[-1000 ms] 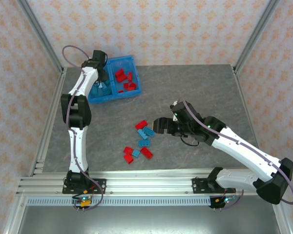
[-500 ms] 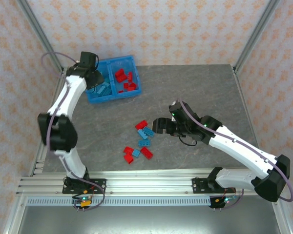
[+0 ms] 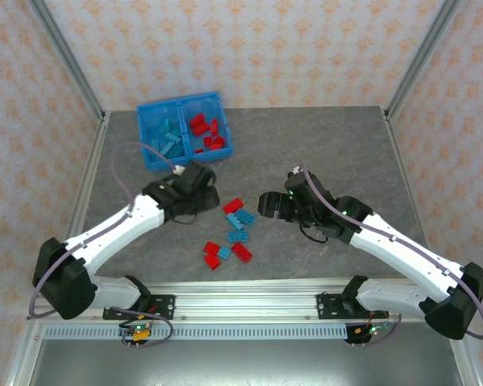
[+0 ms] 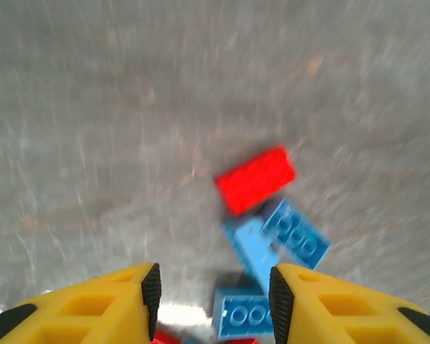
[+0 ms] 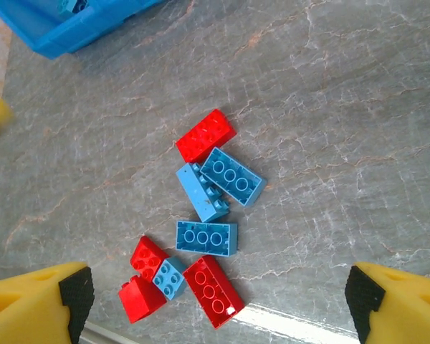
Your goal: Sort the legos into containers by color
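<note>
Several loose legos, red and blue, lie in a cluster (image 3: pixel 233 232) at mid-table. My left gripper (image 3: pixel 208 201) hovers just left of them, open, nothing between its yellow fingers (image 4: pixel 115 301). Its wrist view is blurred and shows a red brick (image 4: pixel 256 179), two blue ones (image 4: pixel 295 233) and another blue brick (image 4: pixel 244 313) on the table below the gap. Right of the cluster my right gripper (image 3: pixel 267 205) stands wide open and empty, above a red brick (image 5: pixel 206 136), blue bricks (image 5: pixel 206 238) and more red ones (image 5: pixel 212 290). The containers are one blue bin (image 3: pixel 147 157): blue bricks (image 3: pixel 166 138) left, red bricks (image 3: pixel 207 133) right.
The bin's corner (image 5: pixel 64 29) appears at the top left of the right wrist view. Metal frame posts (image 3: pixel 72 64) and patterned walls border the grey table, with an aluminium rail (image 3: pixel 249 305) along the near edge.
My left arm has swung from over the bin's left compartment down to the loose cluster, jaws a little wider. The right gripper has barely moved.
</note>
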### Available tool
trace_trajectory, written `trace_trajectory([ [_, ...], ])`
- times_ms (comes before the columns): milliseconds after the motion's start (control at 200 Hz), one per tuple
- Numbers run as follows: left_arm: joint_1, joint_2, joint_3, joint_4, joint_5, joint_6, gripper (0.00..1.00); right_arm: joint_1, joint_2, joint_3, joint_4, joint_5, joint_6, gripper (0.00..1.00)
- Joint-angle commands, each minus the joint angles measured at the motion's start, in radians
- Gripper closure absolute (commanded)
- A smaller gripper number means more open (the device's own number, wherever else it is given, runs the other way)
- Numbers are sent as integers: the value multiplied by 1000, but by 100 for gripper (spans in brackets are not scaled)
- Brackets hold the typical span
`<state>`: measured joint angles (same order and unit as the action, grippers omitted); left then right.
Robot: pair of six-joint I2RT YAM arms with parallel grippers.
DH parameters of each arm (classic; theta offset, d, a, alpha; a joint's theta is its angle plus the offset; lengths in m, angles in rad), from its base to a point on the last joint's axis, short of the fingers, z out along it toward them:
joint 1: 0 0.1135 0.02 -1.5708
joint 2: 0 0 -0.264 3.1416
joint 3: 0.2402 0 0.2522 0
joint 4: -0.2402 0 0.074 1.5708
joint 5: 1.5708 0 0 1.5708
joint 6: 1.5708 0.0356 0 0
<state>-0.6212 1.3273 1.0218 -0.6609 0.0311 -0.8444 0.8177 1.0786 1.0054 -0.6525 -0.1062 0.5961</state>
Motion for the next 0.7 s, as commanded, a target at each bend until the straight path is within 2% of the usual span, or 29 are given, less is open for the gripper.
trace_trajectory([
  [0,-88,58,-16,46,-8,-92,52,3,-24,-25,13,36,18,7],
  [145,-135,166,-36,116,48,-154,50,2,-49,-51,13,29,33,7],
  [235,-135,210,-49,184,61,-187,40,3,-68,-60,7,34,40,7],
  [340,-135,266,-20,181,33,-169,31,3,-94,-65,-13,47,48,7],
  [691,-134,383,-29,220,33,-159,34,1,-140,-75,-39,74,45,7],
])
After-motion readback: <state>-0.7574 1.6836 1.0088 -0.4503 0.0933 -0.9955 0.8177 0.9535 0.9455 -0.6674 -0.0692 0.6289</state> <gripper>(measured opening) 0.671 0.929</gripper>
